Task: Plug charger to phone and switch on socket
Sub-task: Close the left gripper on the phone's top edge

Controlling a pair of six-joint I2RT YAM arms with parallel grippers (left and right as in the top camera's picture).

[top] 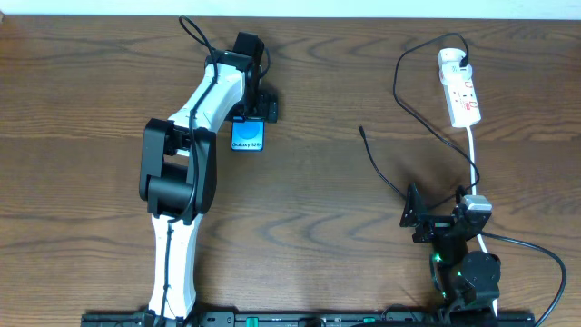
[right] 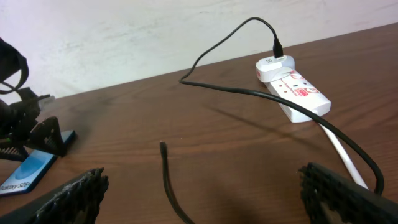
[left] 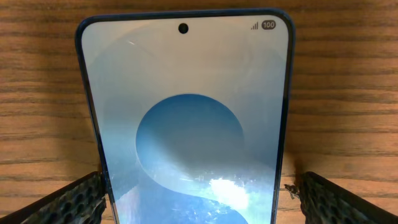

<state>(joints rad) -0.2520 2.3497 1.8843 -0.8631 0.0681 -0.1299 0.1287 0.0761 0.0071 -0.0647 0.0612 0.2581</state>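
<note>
The phone [top: 247,137] lies flat on the table with its blue screen up. It fills the left wrist view [left: 186,124]. My left gripper [top: 258,113] is open and straddles the phone's far end [left: 199,202]; the left finger is at the phone's edge and the right finger stands a little off it. The charger's black cable [top: 399,104] runs from its plug in the socket [top: 459,86] to a free tip [top: 361,130] on the table. My right gripper [top: 414,218] is wide open and empty, with the cable [right: 168,180] lying ahead of and below its fingers [right: 202,193]. The socket [right: 295,93] lies at the far right.
The socket's thick white cord [top: 474,159] runs from the strip toward the right arm's base; it also shows in the right wrist view [right: 343,152]. A pale wall edges the table's far side. The left arm's white body [top: 177,182] spans the left half of the table.
</note>
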